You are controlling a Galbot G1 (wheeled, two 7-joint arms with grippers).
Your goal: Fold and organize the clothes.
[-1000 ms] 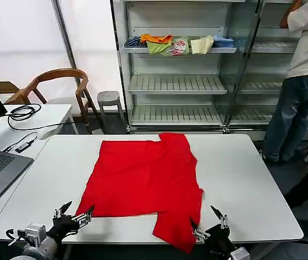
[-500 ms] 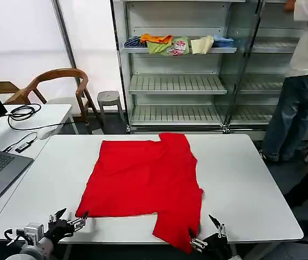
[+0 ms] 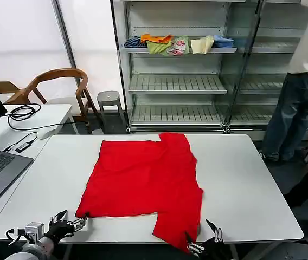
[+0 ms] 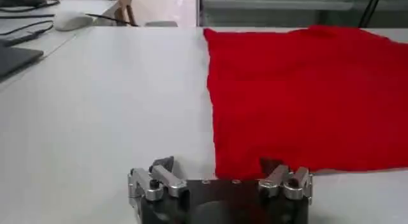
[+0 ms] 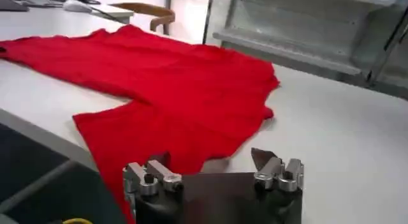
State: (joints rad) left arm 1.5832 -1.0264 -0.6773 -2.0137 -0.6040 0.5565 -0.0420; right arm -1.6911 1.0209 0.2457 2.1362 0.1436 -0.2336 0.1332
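The red T-shirt [image 3: 146, 181] lies flat on the white table [image 3: 251, 184], with 1 sleeve hanging over the near edge. The left end effector [image 3: 70, 222] sits low at the near edge, just beside the shirt's near left corner, its fingers spread wide. The right end effector [image 3: 203, 245] is low by the hanging sleeve, fingers wide too, holding nothing.

You have the bright red short-sleeved cotton T-shirt [image 3: 144, 181] lying flat mid-way across the white rectangular table [image 3: 251, 179], one sleeve over its near edge. Left gripper [image 3: 70, 222] sits near-left, right gripper [image 3: 201, 241] near-right, both low.
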